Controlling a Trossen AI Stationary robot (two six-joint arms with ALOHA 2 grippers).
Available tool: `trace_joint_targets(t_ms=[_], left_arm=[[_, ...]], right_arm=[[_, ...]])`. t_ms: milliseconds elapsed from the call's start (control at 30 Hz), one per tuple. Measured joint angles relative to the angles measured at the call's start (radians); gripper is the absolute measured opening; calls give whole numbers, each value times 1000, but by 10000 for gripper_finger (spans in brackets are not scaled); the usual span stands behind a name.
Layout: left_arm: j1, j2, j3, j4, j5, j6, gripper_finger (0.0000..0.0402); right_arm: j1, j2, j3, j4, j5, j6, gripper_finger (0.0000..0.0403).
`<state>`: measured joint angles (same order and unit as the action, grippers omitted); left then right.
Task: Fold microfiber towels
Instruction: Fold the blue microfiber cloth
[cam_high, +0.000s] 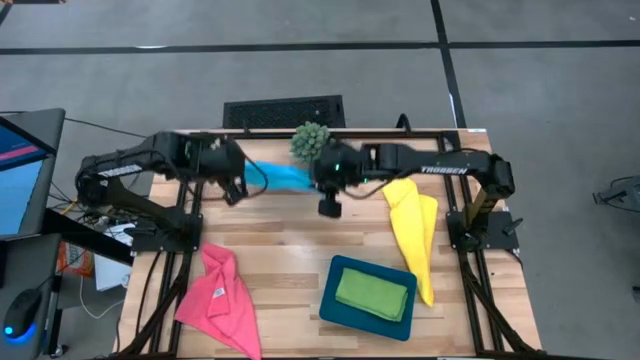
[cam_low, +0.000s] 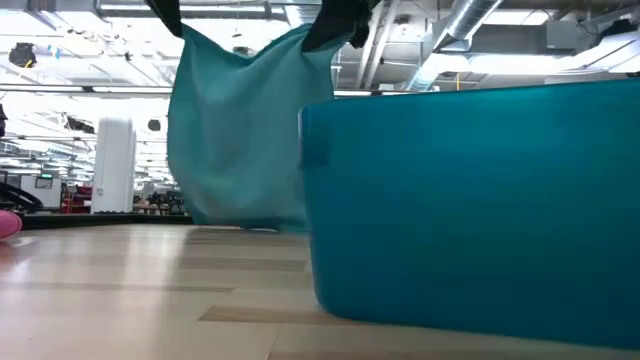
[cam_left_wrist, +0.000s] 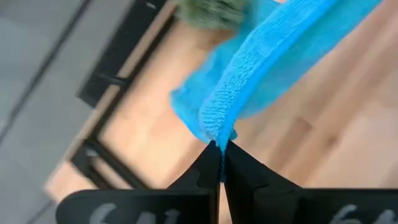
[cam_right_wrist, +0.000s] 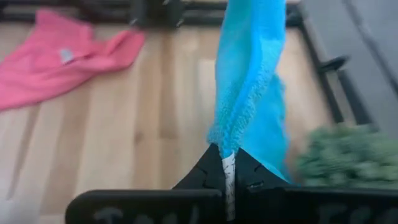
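A sky blue towel (cam_high: 282, 177) hangs stretched between my two grippers above the table's far middle. In the low view it shows as a sheet (cam_low: 240, 130) hanging down; whether its lower edge touches the table I cannot tell. My left gripper (cam_high: 238, 182) is shut on its left upper end and my right gripper (cam_high: 326, 188) on its right upper end. The pink towel (cam_high: 220, 300) lies crumpled at the near left. The yellow towel (cam_high: 413, 232) lies at the right. A folded green towel (cam_high: 372, 293) rests in the teal tray (cam_high: 340, 312). My left gripper (cam_left_wrist: 221, 149) pinches the blue towel's edge at one upper corner (cam_left_wrist: 216, 127) between its two fingertips, slanting down from the table's left. The cloth runs away from the fingers, bunched, toward the other gripper. My right gripper (cam_right_wrist: 229, 152) pinches the opposite upper corner (cam_right_wrist: 227, 138) between its fingertips, slanting down from the table's right. A white strip shows between the fingers. The cloth hangs below the held edge, clear of the table there.
A spiky green ball plant (cam_high: 310, 141) stands at the far edge, right behind the hanging towel. The teal tray fills the low view's right half (cam_low: 470, 200). Bare wood lies in the table's middle (cam_high: 280, 250).
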<state>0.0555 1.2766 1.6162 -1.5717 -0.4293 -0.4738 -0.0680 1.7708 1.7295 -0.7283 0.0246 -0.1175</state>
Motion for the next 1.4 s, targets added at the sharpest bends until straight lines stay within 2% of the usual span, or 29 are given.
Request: trace_joint_targets(t_ms=[233, 433, 667, 900, 1033, 1200, 1300, 1400], left_arm=[[-227, 1, -136, 2, 57, -222, 0], [-336, 2, -269, 10, 53, -383, 0], [-336, 2, -378, 52, -21, -412, 0], [-270, 1, -488, 163, -9, -346, 0], [-231, 2, -526, 207, -3, -315, 0], [-220, -4, -526, 205, 60, -339, 0], [-236, -10, -526, 206, 128, -370, 0], [-263, -11, -526, 203, 138, -392, 0]], right_arm=[[114, 1, -110, 70, 0, 94, 14], [167, 1, -191, 139, 4, 136, 17], [91, 1, -313, 280, 5, 146, 19], [5, 1, -452, 403, -34, 171, 32], [-32, 1, -479, 419, -81, 196, 27], [-14, -18, -480, 418, -191, 244, 21], [19, -42, -480, 406, -206, 268, 23], [56, -62, -480, 399, -205, 269, 26]])
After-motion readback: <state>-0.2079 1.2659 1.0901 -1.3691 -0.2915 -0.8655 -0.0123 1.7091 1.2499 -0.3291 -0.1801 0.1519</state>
